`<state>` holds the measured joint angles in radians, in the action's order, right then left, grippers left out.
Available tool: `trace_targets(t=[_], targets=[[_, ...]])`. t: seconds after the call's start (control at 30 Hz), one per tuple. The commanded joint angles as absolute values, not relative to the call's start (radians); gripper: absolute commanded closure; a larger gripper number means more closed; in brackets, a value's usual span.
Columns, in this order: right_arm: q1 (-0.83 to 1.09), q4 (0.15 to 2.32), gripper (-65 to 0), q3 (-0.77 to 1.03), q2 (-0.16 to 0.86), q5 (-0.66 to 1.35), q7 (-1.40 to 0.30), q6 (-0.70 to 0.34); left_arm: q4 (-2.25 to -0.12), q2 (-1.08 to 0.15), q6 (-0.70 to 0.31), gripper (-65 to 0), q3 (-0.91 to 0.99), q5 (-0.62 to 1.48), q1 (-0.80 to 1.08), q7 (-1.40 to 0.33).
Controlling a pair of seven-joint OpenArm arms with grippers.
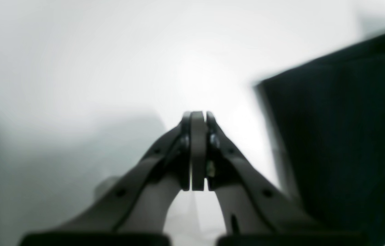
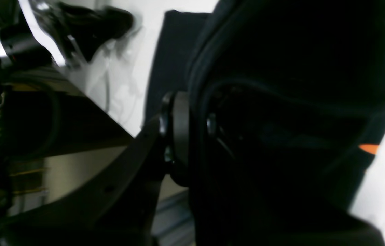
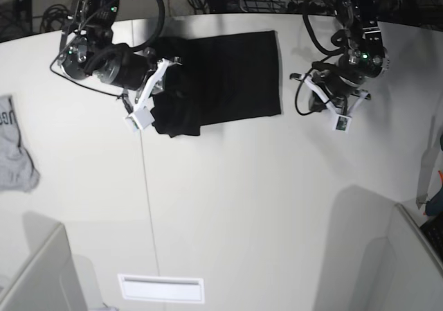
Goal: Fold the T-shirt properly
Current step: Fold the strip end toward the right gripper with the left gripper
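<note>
Black cloth T-shirt (image 3: 232,75) bunched in right tool (image 2: 195,136).

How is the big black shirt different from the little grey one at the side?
The T-shirt is black; the grey garment is pale with dark letters. The T-shirt looks far bigger. The right gripper is clamped on the T-shirt, while nothing touches the grey garment. Both lie on the white table.

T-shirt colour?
Plain black T-shirt, small orange patch; clearest in the right wrist view.
</note>
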<state>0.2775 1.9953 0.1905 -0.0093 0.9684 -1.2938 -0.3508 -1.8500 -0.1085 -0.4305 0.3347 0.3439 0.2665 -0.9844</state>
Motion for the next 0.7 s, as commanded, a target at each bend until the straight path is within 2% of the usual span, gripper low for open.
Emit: trace_targets(t=[0.0, 0.1, 0.17, 0.27, 0.4, 0.53, 0.67], targets=[[0.282, 2.012, 0.0, 0.206, -0.004, 1.035, -1.28, -0.352, -1.89, -0.124, -0.453, 0.0, 0.36, 0.357, 0.269, -0.995], [0.298, 2.012, 0.0, 0.234, -0.004, 1.125, -1.299, -0.351, -1.937, -0.156, -0.549, 0.0, 0.45, 0.357, 0.303, -1.012], [0.3, 2.012, 0.0, 0.232, -0.004, 1.164, -1.313, -0.349, -1.951, -0.166, -0.572, 0.0, 0.522, 0.357, 0.326, -1.013], [0.305, 2.012, 0.0, 0.229, -0.005, 1.216, -1.325, -0.28, -1.954, -0.173, -0.582, 0.0, 0.633, 0.357, 0.363, -1.013], [0.298, 2.012, 0.0, 0.228, -0.01, 1.236, -1.319, -0.217, -1.951, -0.202, -0.698, 0.0, 0.769, 0.357, 0.427, -1.013], [0.288, 2.008, 0.0, 0.228, -0.01, 1.234, -1.319, -0.188, -1.949, -0.208, -0.698, 0.0, 0.915, 0.348, 0.479, -1.013], [0.277, 1.98, 0.0, 0.228, -0.01, 1.234, -1.325, -0.179, -1.942, -0.24, -0.698, 0.0, 0.981, 0.355, 0.516, -1.013]])
